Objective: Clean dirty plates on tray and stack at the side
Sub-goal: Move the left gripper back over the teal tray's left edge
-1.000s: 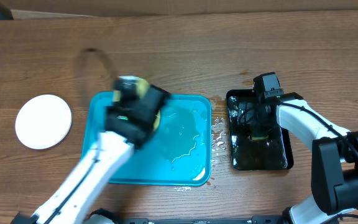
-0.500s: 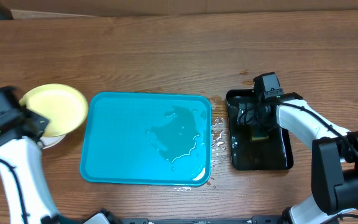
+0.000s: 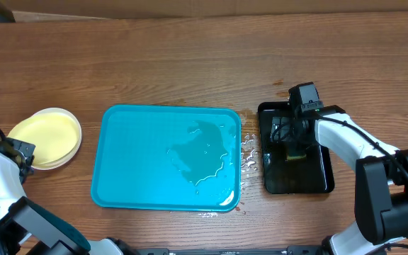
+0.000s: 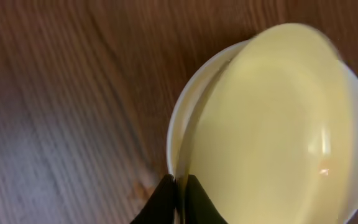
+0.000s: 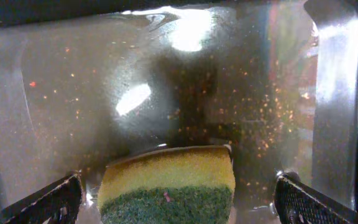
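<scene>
The pale yellow-green plate (image 3: 44, 131) is tilted over a white plate (image 3: 64, 161) on the table, left of the turquoise tray (image 3: 140, 163). My left gripper (image 3: 20, 157) is starting to open at the yellow-green plate's near rim. In the left wrist view the fingers (image 4: 180, 186) are at that rim, the yellow-green plate (image 4: 278, 124) is slightly offset, and the white plate's rim (image 4: 174, 124) shows beneath it. The tray holds no plate, only a water film. My right gripper (image 3: 292, 138) is open and hangs over a sponge (image 5: 166, 180), its fingers apart on either side.
The sponge (image 3: 294, 152) lies in a wet black tray (image 3: 317, 180) right of the turquoise tray; its shiny floor shows in the right wrist view (image 5: 166, 81). Water drops (image 3: 248, 152) lie on the table between the two trays.
My left arm carried the yellow-green plate from the turquoise tray leftward and is lowering it onto the white plate. The right arm has not moved.
</scene>
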Tool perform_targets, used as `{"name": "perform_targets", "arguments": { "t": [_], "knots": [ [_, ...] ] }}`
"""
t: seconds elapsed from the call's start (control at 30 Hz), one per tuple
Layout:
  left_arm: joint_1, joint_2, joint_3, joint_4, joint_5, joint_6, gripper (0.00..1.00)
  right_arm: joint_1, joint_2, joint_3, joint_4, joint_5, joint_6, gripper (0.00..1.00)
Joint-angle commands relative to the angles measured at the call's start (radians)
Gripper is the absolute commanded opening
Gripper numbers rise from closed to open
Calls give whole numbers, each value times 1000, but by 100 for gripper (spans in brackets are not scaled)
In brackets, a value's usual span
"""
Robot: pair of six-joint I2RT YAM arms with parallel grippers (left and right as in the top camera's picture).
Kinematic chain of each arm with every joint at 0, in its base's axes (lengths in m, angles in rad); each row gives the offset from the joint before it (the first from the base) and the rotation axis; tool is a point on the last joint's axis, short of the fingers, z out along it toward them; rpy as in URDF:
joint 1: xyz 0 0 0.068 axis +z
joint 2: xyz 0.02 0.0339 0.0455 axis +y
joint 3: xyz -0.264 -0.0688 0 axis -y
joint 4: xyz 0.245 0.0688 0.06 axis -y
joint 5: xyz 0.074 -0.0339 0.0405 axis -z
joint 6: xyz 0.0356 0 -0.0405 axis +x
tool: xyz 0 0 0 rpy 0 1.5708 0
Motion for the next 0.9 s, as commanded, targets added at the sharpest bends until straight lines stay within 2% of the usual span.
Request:
{"name": "perform_targets", "arguments": {
  "t": [0.0, 0.13, 0.17, 0.23, 0.3, 0.33, 0.47, 0.57, 0.73, 0.87],
  "knots": [
    [4, 6, 18, 29, 23, 3, 17, -2, 20, -19, -12, -20, 8, 100],
    [4, 6, 18, 57, 24, 3, 19, -2, 19, -19, -11, -20, 8, 100],
    [4, 6, 18, 63, 38, 3, 30, -2, 20, -19, -12, -20, 8, 100],
    [4, 6, 18, 72, 111, 4, 69, -2, 20, -19, -11, -20, 8, 100],
    [4, 6, 18, 75, 239, 5, 94, -2, 20, -19, -12, -20, 8, 100],
    [4, 6, 18, 76, 340, 11, 100, -2, 20, -19, -11, -20, 8, 100],
    [-24, 6, 18, 72, 671, 70, 100, -2, 20, -19, -12, -20, 8, 100],
    [-83, 6, 18, 33, 793, 120, 100, -2, 20, -19, -11, -20, 8, 100],
    [-245, 6, 17, -128, 767, 242, 100, -2, 19, -19, -11, -20, 8, 100],
    [-385, 6, 17, -206, 599, 267, 100, -2, 20, -19, -12, -21, 8, 100]
  ]
}}
